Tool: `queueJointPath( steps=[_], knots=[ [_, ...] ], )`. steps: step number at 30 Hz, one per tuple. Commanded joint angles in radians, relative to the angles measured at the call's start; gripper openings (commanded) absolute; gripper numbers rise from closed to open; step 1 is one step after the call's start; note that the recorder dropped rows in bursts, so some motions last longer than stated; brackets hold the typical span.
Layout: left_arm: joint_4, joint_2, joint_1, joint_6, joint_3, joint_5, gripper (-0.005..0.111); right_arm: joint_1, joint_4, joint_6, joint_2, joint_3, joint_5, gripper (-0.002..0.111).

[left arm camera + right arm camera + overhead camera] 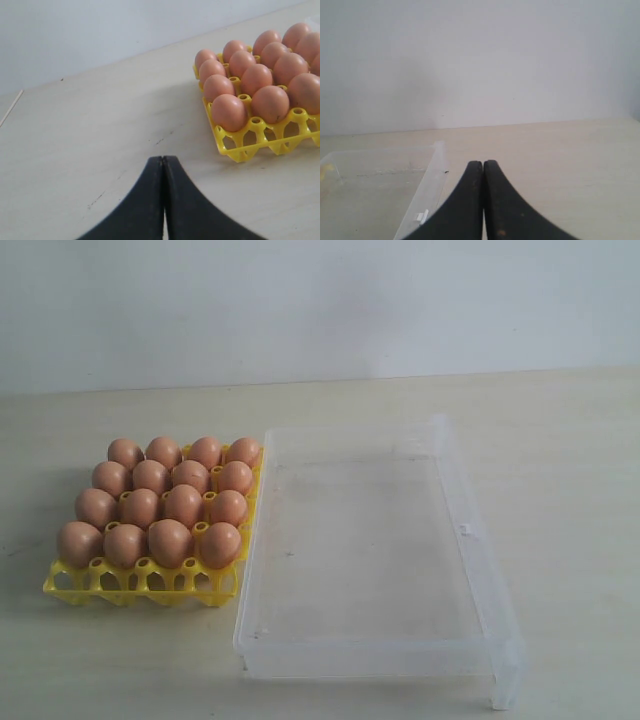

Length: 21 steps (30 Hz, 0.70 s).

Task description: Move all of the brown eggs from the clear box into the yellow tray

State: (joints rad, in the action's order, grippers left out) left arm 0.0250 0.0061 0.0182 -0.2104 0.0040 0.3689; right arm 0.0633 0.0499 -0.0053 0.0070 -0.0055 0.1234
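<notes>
Several brown eggs (170, 540) fill the cups of the yellow tray (60, 585) on the left of the table; the eggs (229, 111) and the tray (235, 147) also show in the left wrist view. Touching the tray's right side, the clear box (470, 530) holds no eggs; its wall (422, 195) appears in the right wrist view. My left gripper (163, 159) is shut and holds nothing, hovering over bare table short of the tray's corner. My right gripper (483, 163) is shut and holds nothing, beside the box's outer wall. Neither gripper shows in the exterior view.
The pale wooden table (560, 440) runs back to a plain white wall (320, 300). A small latch tab (464, 530) sticks out of the box's right wall. Faint dark scuffs (160, 141) mark the tabletop near the left gripper.
</notes>
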Motion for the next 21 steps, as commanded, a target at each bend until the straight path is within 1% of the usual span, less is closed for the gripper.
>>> queueJointPath(
  steps=[1,4,9,18,21],
  knots=[
    [0.0,-0.006,0.004,0.005,-0.004,-0.008,0.0,-0.004,-0.004,-0.002,-0.007,0.006,0.002,0.0],
    [0.0,-0.006,0.004,0.005,-0.004,-0.008,0.0,-0.004,-0.004,-0.002,-0.007,0.006,0.002,0.0],
    [0.0,-0.006,0.004,0.005,-0.004,-0.008,0.0,0.031,-0.004,-0.002,-0.007,0.006,-0.006,0.0],
    [0.0,-0.006,0.004,0.005,-0.004,-0.008,0.0,0.031,-0.004,-0.002,-0.007,0.006,-0.006,0.0],
    [0.0,-0.006,0.004,0.005,-0.004,-0.008,0.0,0.011,-0.004,-0.002,-0.007,0.006,-0.006,0.0]
  ],
)
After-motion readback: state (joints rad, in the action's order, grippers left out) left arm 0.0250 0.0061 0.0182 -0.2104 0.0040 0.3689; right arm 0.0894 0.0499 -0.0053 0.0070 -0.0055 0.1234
